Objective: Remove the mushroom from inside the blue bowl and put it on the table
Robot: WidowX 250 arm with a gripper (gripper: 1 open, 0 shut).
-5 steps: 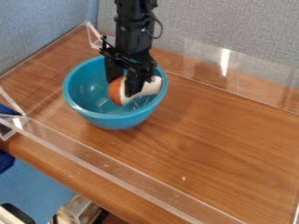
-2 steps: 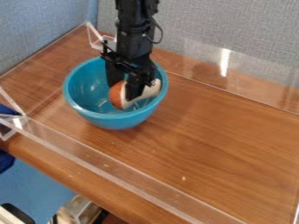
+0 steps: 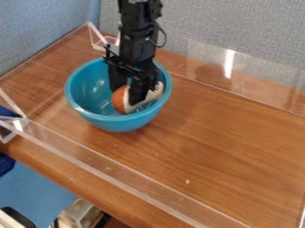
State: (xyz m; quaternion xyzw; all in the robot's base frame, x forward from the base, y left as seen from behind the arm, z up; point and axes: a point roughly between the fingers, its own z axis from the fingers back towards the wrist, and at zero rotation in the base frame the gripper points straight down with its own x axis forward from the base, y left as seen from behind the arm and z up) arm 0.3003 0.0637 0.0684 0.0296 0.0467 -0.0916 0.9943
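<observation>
Since a moment ago the mushroom (image 3: 120, 98) has shifted slightly lower in the blue bowl (image 3: 116, 122), its orange cap turned a little. My hand (image 3: 134, 87) is clenched on it, dark fingers reaching down over the rim and crossing in front of it, so I can't make out exactly where each one touches. The cap shows on the left of my fingers, and pale parts show among them and on their right. The mushroom is still inside the bowl, not on the surface (image 3: 220, 147). The bowl sits upright near the surface's far left corner, with bare wood to its right, and a clear low wall (image 3: 113, 173) runs along the near edge.
</observation>
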